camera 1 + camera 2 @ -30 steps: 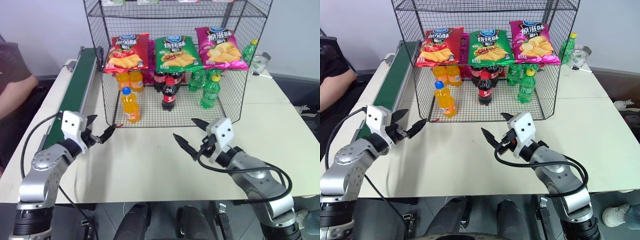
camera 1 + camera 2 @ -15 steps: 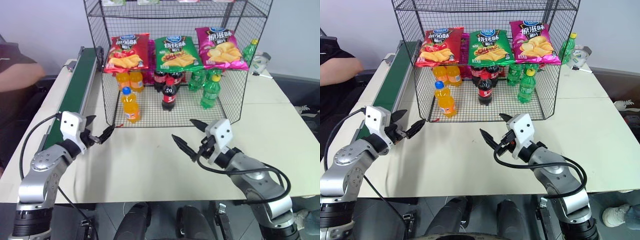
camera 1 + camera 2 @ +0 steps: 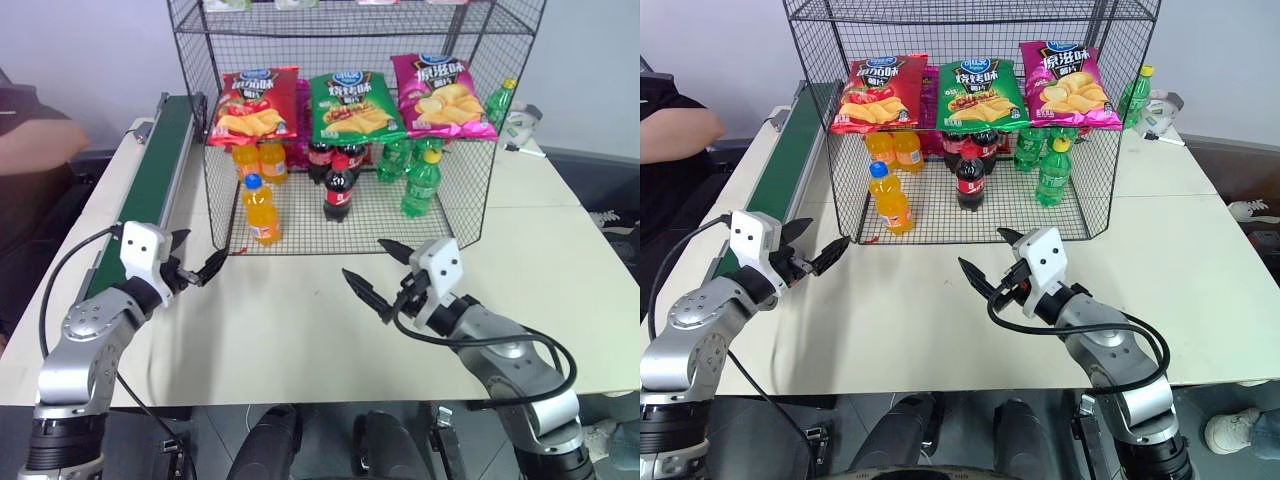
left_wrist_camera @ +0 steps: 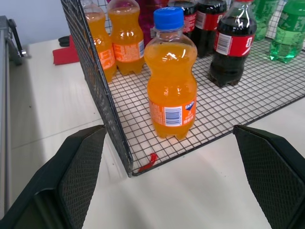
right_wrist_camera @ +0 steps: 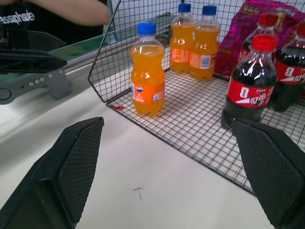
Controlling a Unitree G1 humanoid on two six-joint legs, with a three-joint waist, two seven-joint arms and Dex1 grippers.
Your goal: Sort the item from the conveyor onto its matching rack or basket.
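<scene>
The item, an orange soda bottle (image 3: 261, 212) with a blue cap, stands upright on the gridded floor of the black wire rack (image 3: 468, 205), near its front left corner. The dark-green conveyor (image 3: 150, 180) runs along the table's left side with nothing on the stretch that shows. My left gripper (image 3: 205, 250) hovers open and empty just outside that rack corner, pointing at the bottle (image 4: 171, 81). My right gripper (image 3: 363, 258) hangs open and empty over the table in front of the rack's middle, with the bottle (image 5: 147, 71) ahead and to its left.
Two more orange bottles (image 3: 258, 160), cola bottles (image 3: 338, 185) and green bottles (image 3: 420, 180) stand on the rack floor. Chip bags (image 3: 350, 105) lie on the shelf above. A person's arm (image 3: 40, 145) is beyond the conveyor at left. A small red scrap (image 4: 150, 159) lies at the rack corner.
The person's arm at the left has shifted upward in the picture. Both grippers and the bottle have stayed where they were.
</scene>
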